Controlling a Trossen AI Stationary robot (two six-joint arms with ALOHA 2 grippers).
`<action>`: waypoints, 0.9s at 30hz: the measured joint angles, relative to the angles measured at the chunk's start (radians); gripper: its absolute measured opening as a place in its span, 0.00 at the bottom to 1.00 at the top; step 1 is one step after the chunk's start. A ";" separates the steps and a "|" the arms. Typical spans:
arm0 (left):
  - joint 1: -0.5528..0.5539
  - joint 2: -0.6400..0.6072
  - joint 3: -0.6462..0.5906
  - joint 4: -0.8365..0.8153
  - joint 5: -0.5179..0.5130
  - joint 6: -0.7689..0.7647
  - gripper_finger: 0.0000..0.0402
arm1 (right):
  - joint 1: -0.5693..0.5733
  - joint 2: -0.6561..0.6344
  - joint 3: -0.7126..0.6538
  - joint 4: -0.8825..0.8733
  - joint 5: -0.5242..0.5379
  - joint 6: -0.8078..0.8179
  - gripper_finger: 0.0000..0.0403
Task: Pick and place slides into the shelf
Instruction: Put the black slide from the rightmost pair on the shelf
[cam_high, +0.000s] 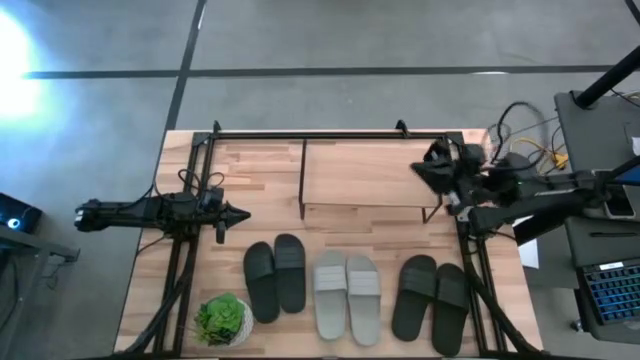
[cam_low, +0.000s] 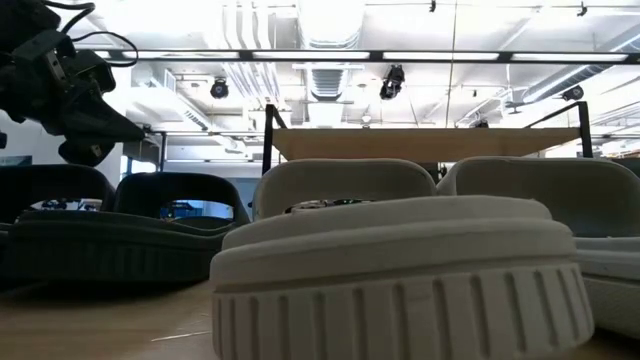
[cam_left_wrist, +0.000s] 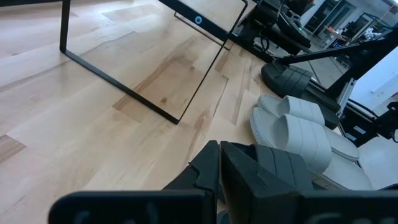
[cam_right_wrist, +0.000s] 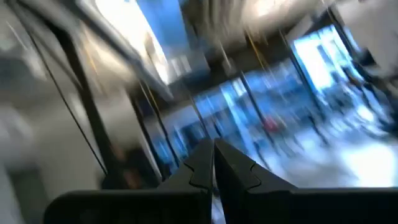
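Seen from above, the left gripper (cam_high: 238, 213) hangs over the left part of the table (cam_high: 260, 160), its fingers pressed together to a point and holding nothing. It aims toward the middle of the table, with the shelf's left end beyond its tip and the nearest slides just below and to the right of it. At the front left corner, well clear of the gripper, stands a green potted plant (cam_high: 222, 319).

Next comes the row of slides along the front edge. The left dark pair (cam_high: 275, 277) lies side by side, straps toward the shelf — close to the left gripper but not touched by it. Just beside it sits the light grey pair (cam_high: 347, 295), and then, a little apart, the right dark pair (cam_high: 431, 302). All six sandals rest flat on the tabletop in front of the shelf, none on it.

The shelf (cam_high: 365, 172) stands at the back centre, its light wooden top board bare inside the thin black frame.

At the right, the right gripper (cam_high: 422, 170) hovers at the shelf's right end, raised off the table — in its own wrist view the two fingers (cam_right_wrist: 233, 165) meet at the tips, closed on nothing. The right dark pair lies in front of it and nearer the table's front edge, well apart from the fingers.
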 joint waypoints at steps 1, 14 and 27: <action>0.000 0.000 0.000 0.000 0.000 0.000 0.00 | 0.000 0.016 0.042 -0.092 0.015 0.018 0.02; 0.000 0.000 0.000 0.000 0.000 0.000 0.00 | 0.018 0.171 0.409 -0.809 0.050 0.227 0.02; 0.000 0.000 0.000 0.000 0.000 0.000 0.00 | 0.112 0.326 0.593 -1.202 0.075 0.358 0.02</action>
